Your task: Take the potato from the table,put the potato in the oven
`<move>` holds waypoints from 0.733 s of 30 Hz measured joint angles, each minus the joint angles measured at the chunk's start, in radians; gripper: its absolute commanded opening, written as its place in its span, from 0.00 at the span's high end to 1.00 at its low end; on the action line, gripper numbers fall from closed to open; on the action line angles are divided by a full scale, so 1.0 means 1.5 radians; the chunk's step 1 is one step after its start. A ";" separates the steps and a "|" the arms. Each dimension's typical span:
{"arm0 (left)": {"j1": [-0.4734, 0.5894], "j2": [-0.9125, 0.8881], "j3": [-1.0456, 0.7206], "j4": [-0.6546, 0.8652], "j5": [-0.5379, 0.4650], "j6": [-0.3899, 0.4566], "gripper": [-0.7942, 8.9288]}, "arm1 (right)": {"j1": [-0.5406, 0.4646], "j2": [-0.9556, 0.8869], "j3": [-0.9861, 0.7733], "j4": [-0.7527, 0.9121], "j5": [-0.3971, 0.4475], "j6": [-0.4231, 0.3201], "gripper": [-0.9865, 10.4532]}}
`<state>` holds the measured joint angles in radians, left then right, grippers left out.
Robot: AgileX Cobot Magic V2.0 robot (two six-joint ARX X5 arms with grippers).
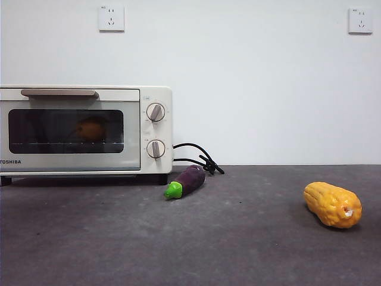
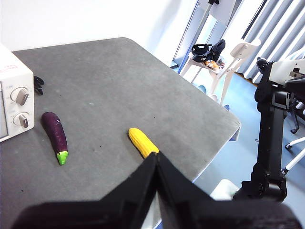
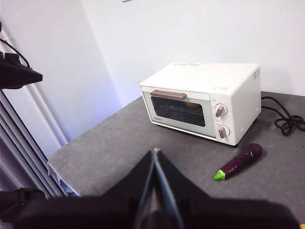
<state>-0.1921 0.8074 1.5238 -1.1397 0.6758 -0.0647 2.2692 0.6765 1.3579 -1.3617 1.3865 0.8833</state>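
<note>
The boxy cream oven (image 1: pixel 86 130) stands on the matte grey table (image 1: pixel 238 250), door shut; the smooth orange potato (image 1: pixel 90 129) shows dimly behind its dark glass. Rightward lie a glossy purple eggplant (image 1: pixel 187 182) and a bumpy yellow corn cob (image 1: pixel 332 204). The left gripper (image 2: pixel 156 160) and the right gripper (image 3: pixel 155 155) have their jaws pressed together, holding nothing.

Oven (image 1: pixel 71 128): cream-white body, dark glass door, beige bar handle (image 1: pixel 59 93), two cream knobs with grey-beige pointers, black "TOSHIBA" lettering, black cord (image 1: pixel 199 159).
Potato (image 1: pixel 91 129): dull orange-brown, seen dimly through the dark glass.
Table (image 1: pixel 238 244): dark grey, faintly mottled, matte.
Eggplant (image 1: pixel 187 181): deep purple with a bright green cap.
Corn cob (image 1: pixel 332 204): yellow-orange, bumpy kernel rows, pale cut end.
Wall (image 1: pixel 250 71): plain white, with two white sockets.
Left gripper (image 2: pixel 156 160): black.
Right gripper (image 3: pixel 155 155): black, with a grey edge along one jaw.
</note>
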 measured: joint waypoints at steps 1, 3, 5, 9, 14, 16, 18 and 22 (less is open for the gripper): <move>0.000 0.001 0.000 0.000 0.000 0.000 0.92 | 0.000 0.000 0.000 0.000 0.000 0.000 0.91; 0.000 0.006 0.000 0.000 0.000 0.000 0.92 | 0.000 0.000 0.000 0.000 0.000 0.000 0.91; 0.000 0.013 0.000 0.000 0.000 0.000 0.92 | 0.000 0.000 0.000 0.000 0.000 0.000 0.91; 0.001 0.035 0.000 0.000 -0.002 -0.001 0.92 | 0.000 0.000 0.000 0.000 0.000 0.000 0.91; 0.038 0.050 0.000 0.004 -0.011 0.009 0.92 | 0.000 0.000 0.000 0.000 0.000 0.000 0.91; 0.056 0.048 -0.001 0.015 -0.028 0.055 0.92 | 0.000 0.000 0.000 0.000 0.000 0.000 0.91; 0.068 0.038 -0.002 0.018 -0.039 0.129 0.92 | 0.000 0.000 0.000 0.000 0.000 0.000 0.91; 0.075 0.009 -0.035 0.030 -0.038 0.285 0.92 | 0.000 0.000 0.000 0.000 0.000 0.000 0.91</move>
<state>-0.0795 0.8204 1.4719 -1.0950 0.6182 0.3626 2.2692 0.6765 1.3582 -1.3617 1.3865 0.8833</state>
